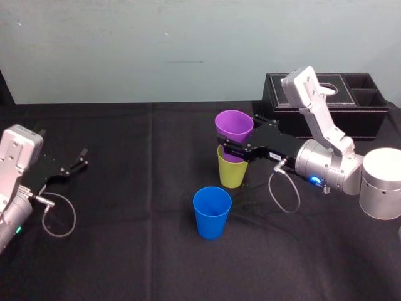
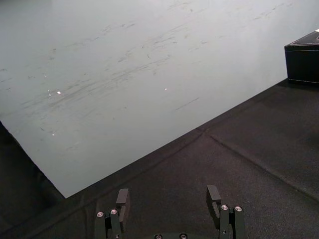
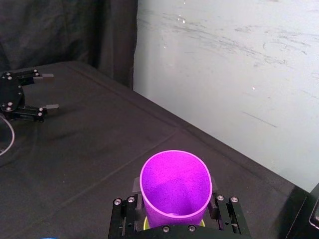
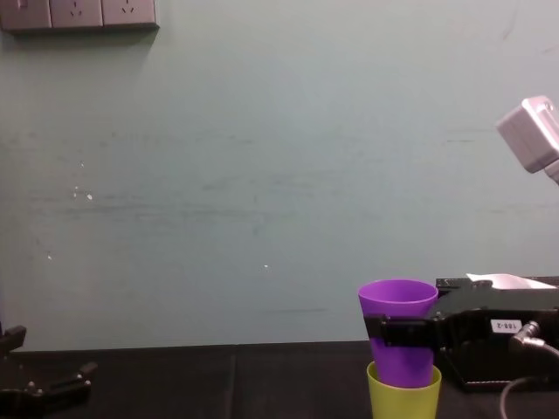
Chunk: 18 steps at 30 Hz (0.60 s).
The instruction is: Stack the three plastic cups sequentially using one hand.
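Observation:
My right gripper (image 1: pixel 237 146) is shut on the purple cup (image 1: pixel 234 128), its black fingers (image 3: pixel 222 211) pressing both sides of it. The purple cup (image 4: pixel 400 325) stands upright with its bottom sunk into the mouth of the yellow-green cup (image 4: pixel 403 397), which rests on the black cloth. The yellow-green cup (image 1: pixel 230 174) sits near the table's middle, right of centre. In front of it and slightly left, the blue cup (image 1: pixel 211 212) stands alone, mouth up. My left gripper (image 1: pixel 78 160) lies parked at the far left, its fingers (image 2: pixel 122 198) open and holding nothing.
A black tissue box (image 1: pixel 326 103) with side compartments stands at the back right, just behind my right arm. A pale wall (image 4: pixel 262 175) runs close behind the table's far edge. Black cloth (image 1: pixel 138 207) covers the table between the two arms.

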{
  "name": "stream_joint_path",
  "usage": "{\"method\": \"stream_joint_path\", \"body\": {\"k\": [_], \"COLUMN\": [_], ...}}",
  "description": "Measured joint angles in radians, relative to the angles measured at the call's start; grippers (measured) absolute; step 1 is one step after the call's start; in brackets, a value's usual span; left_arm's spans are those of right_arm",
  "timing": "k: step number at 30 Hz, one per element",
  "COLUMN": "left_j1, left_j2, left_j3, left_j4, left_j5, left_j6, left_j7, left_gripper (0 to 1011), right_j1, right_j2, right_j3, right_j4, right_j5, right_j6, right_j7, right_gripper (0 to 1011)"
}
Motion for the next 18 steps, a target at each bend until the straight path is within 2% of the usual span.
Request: {"method": "stream_joint_path", "body": {"k": [18], "left_j1": [0.000], "left_j2": [0.000], "left_j3": [0.000], "left_j4": [0.000], "left_j5": [0.000], "left_j6": [0.000], "left_j7": [0.000], "left_gripper": [1011], "right_j1": [0.008], "right_j2": [-0.012], "right_j3": [0.003], "right_j4": [0.036], "right_j5": [-0.005], "right_j6": [-0.017], "right_j7": [0.010], "right_gripper": [728]}}
